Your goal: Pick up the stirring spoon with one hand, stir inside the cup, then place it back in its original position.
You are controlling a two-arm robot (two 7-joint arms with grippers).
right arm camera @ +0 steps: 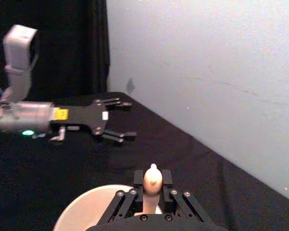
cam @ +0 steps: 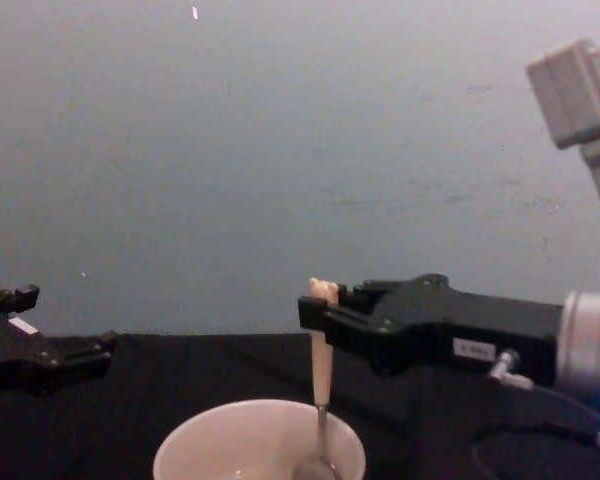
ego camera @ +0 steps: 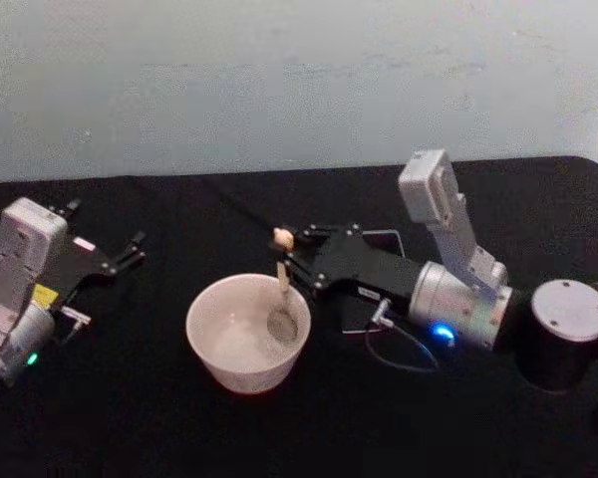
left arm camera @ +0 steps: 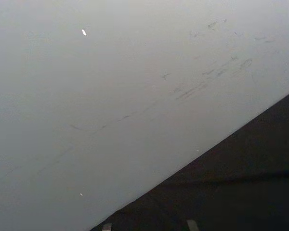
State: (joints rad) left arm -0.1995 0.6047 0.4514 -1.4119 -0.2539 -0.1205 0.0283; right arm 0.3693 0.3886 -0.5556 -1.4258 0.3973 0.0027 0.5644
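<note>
The cream-white cup stands at the middle of the black table. The stirring spoon hangs upright in it, metal bowl inside near the right wall, bear-head top above the rim. My right gripper is shut on the peach handle just under the bear head, reaching in from the right. In the chest view the spoon drops from the right gripper into the cup. The holder's thin square rim peeks out behind the right arm. My left gripper rests open at the far left.
A black cable loops on the table under the right wrist. A pale wall runs close behind the table's far edge. Black cloth lies bare between the cup and the left arm.
</note>
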